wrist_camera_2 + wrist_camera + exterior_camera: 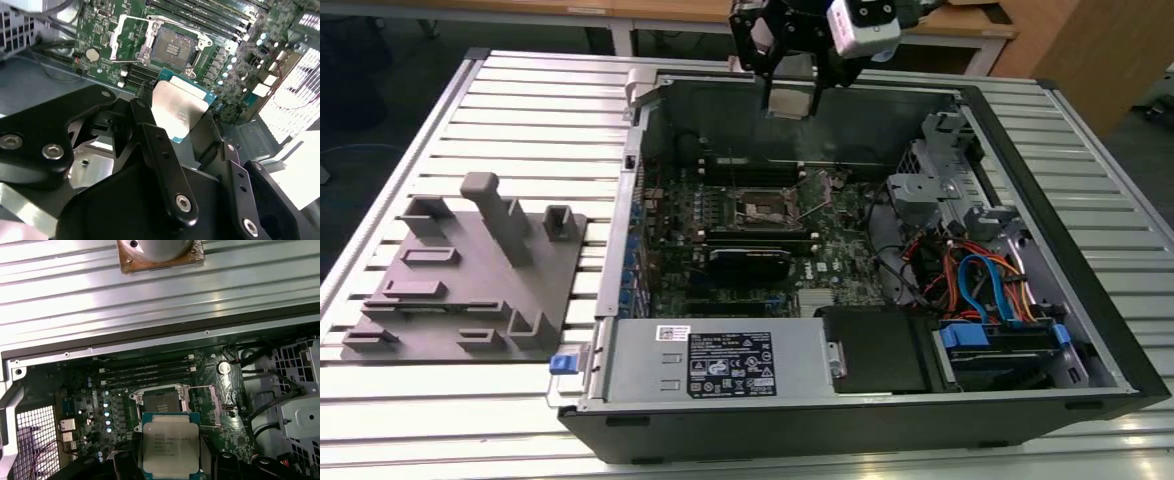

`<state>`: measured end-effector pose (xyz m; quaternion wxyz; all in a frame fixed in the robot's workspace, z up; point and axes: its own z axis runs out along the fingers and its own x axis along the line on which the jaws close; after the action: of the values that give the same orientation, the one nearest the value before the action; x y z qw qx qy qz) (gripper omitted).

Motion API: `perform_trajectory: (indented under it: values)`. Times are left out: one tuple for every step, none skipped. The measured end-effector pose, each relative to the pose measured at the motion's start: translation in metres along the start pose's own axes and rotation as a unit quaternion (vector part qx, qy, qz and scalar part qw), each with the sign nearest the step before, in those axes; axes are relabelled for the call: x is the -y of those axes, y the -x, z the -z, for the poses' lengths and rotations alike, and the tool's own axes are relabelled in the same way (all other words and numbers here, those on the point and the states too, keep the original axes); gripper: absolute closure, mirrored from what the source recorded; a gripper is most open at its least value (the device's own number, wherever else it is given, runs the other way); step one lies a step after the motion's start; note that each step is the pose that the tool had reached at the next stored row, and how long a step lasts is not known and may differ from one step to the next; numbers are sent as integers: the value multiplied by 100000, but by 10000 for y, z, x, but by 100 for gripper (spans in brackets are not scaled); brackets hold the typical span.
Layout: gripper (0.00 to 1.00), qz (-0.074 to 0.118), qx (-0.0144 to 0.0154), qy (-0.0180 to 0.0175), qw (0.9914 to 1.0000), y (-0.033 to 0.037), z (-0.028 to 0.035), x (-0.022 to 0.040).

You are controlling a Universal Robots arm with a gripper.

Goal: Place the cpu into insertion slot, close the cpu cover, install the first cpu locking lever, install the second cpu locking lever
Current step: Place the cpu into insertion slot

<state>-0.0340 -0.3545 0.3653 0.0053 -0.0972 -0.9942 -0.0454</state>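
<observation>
cpu (171, 446) clamped in the gripper (791, 97) above the case's (881, 120) far edge, well clear of the bare insertion slot (161, 401); we're on step one, and we judge seating needs square alignment, gentle descent.

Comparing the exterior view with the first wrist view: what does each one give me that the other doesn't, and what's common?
Exterior view: a grey fixture plate on the exterior view's left, the power supply box, and blue cables. First wrist view: the coin battery and a round metal base on the slatted table. Shared: the cpu held in the gripper, and the empty insertion slot.
</observation>
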Motion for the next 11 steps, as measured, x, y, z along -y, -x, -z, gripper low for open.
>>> perform_trajectory:
  values:
    - [46,-890,80,11,99996,0,-1,0]
    - [46,-1791,160,22,99984,0,-1,0]
    - [46,-2767,248,37,99961,0,-2,0]
    - [46,-3628,326,49,99934,0,-3,0]
    - [46,-4541,408,67,99896,0,-4,1]
    - [46,-5384,485,87,99854,0,-5,0]
    - [46,-6280,566,103,99801,0,-5,1]
    - [46,-7166,643,119,99741,0,-6,1]
    - [46,-8149,733,137,99665,0,-7,1]
    - [46,-9035,813,153,99588,0,-8,1]
    - [46,-9927,891,172,99502,0,-9,1]
